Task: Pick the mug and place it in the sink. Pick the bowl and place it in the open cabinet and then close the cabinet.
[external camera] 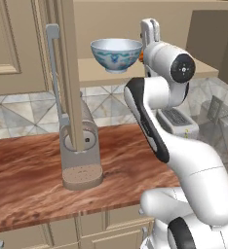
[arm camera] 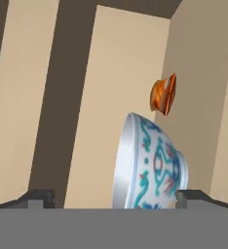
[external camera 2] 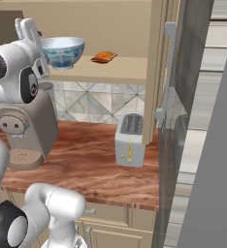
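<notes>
The bowl (external camera: 116,54) is a round, glossy white piece with a blue-green scroll pattern and touches of red on its outer wall, tapering to a small foot. It stands upright on the smooth beige shelf (external camera: 150,73) of the open cabinet (external camera 2: 120,29), mouth up, so its axis runs vertically; the rolled hand view (arm camera: 147,165) makes it appear on its side, rim to the left. A small orange item (external camera 2: 104,57) lies on the same shelf, apart from the bowl and deeper in. The cabinet door (external camera: 69,73) hangs open, edge-on, with a long silver bar handle (external camera: 55,73) down its face.

The gripper (arm camera: 113,197) sits just beside the bowl at shelf height, on its near side. Its two dark fingertips (arm camera: 35,198) are spread wide, one past each side of the bowl, and hold nothing; I can't tell whether either tip grazes the bowl.

Below, the counter (external camera: 33,180) is a reddish-brown, wood-grained slab carrying a taupe coffee machine (external camera: 82,155) and a boxy silver toaster (external camera 2: 130,140), with marbled diamond tiles (external camera 2: 86,104) on the wall behind
</notes>
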Robot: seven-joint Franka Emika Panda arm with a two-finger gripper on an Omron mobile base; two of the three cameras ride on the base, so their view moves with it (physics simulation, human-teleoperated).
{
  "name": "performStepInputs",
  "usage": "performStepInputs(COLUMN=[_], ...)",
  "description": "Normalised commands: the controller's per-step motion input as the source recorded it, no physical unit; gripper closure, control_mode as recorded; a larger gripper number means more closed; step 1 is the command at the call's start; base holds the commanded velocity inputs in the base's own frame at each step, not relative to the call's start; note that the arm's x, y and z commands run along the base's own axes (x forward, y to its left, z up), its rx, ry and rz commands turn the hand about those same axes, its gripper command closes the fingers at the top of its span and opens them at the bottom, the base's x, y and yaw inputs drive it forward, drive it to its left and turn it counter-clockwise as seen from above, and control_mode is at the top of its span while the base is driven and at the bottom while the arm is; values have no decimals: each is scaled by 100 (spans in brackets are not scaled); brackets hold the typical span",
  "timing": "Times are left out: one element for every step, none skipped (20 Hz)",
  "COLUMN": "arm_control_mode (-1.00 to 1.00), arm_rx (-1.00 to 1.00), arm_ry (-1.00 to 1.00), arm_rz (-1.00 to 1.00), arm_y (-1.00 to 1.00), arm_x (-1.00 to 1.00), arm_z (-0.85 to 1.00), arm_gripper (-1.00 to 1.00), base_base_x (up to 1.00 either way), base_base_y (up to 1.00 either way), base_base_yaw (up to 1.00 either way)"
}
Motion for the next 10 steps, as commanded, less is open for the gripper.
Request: performStepInputs(arm_control_mode=[-100, -100, -100, -100, -100, -100, -100, -100, -100, -100], arm_rx=[11, 8, 6, 5, 6, 5, 3, 3, 3, 1], arm_ry=[0, 0, 0, 0, 2, 15, 22, 26, 25, 24], arm_rz=[-1, -1, -2, -2, -2, 0, 0, -1, -1, -1], arm_y=[-11, -16, -12, -10, -5, 0, 0, -3, -8, -8], arm_x=[-56, -58, -63, -69, -66, -68, -71, -83, -87, -89], arm_z=[48, 41, 30, 21, 0, 0, -24, -35, -36, -41], arm_gripper=[-100, -100, -100, -100, -100, -100, -100, -100, -100, -100], base_base_x=[0, 0, 0, 0, 0, 0, 0, 0, 0, 0], base_base_y=[0, 0, 0, 0, 0, 0, 0, 0, 0, 0], base_base_yaw=[0, 0, 0, 0, 0, 0, 0, 0, 0, 0])
